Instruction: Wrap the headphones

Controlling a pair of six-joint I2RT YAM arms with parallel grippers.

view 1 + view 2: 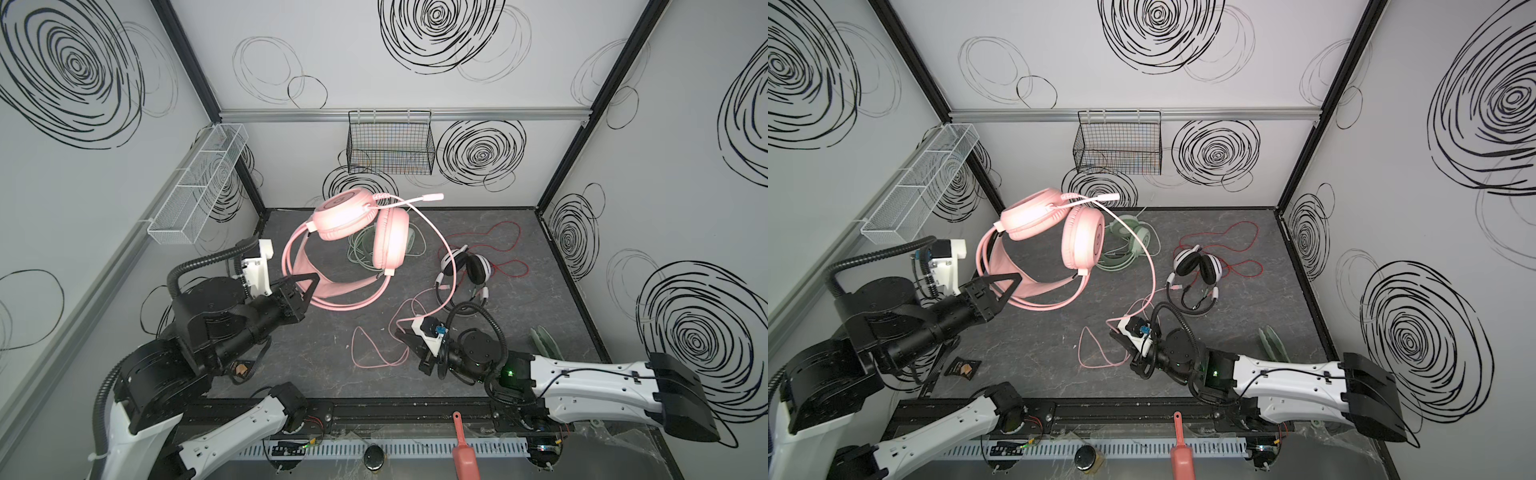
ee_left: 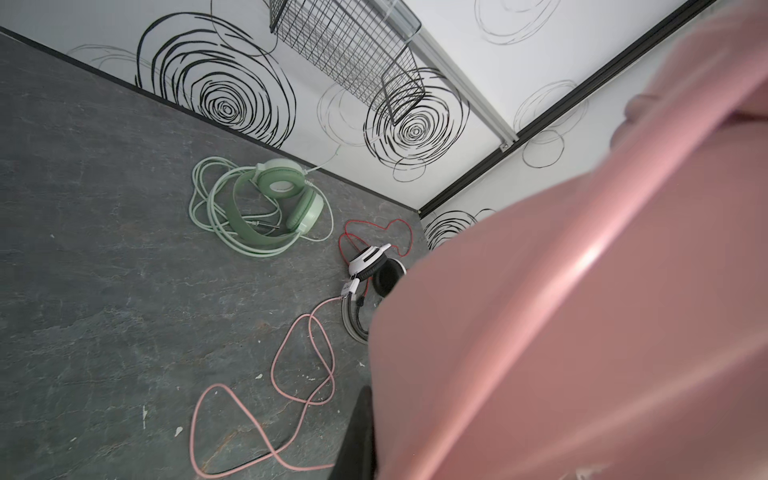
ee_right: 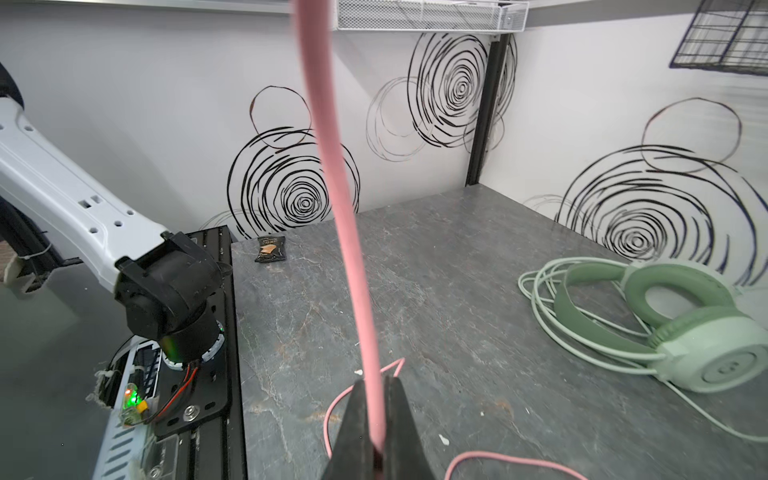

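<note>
While the right gripper, held well above the front part of the worktop, pinches the pink cable, the raised left gripper clamps the pink headset by its headband, the mint-green headset and white-and-black headset lying farther back

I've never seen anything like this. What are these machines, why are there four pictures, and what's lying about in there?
These are two robot arms, each ending in a two-fingered gripper. Two pictures look down on the whole booth from above. The other two come from small cameras on the arms' wrists. On the dark table lie a green headset and a white-and-black headset. The left gripper is shut on the headband of the pink headset and holds it in the air. The right gripper pinches that headset's pink cable, part of which loops on the table.
</note>
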